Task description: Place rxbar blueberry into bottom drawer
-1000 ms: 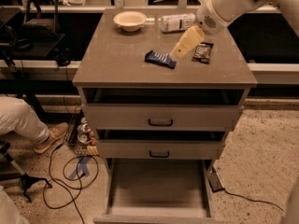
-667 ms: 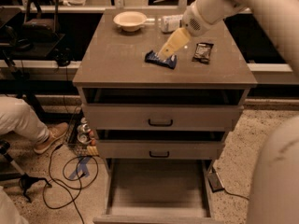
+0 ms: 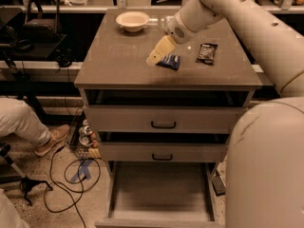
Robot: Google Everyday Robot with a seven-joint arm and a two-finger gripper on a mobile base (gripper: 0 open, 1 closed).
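1. Cream-coloured two-finger gripper point(image 3: 154, 59) in the one camera view, low over the grey-brown cabinet top point(image 3: 118, 65). It tilts down and to the left at the end of the thick pale robot arm point(image 3: 247, 27), which comes in from the upper right.
2. Is that pincer spread or pressed together? Cannot tell from here.
3. And there is the small flat dark blue rxbar blueberry point(image 3: 171, 61), lying on the cabinet top just to the right of the gripper's tip. Whether the two touch cannot be told.
4. Further right lies a black-brown snack packet point(image 3: 207, 52), flat on the same top and apart from the bar.
5. At the back left of the top sits a pale round bowl point(image 3: 132, 20), upright.
6. Down the front are two grey-beige upper drawers with black handles, top drawer point(image 3: 123, 118) and middle drawer point(image 3: 123, 152), each with a dark gap above it.
7. At the foot is the bottom drawer point(image 3: 161, 189), a wide shallow tray pulled far out with its plain floor showing. The bar is up on the cabinet top, not down here.
8. Off to the left is a person's leg in light trousers point(image 3: 19, 122), with dark cables point(image 3: 66, 175) trailing over the speckled floor.
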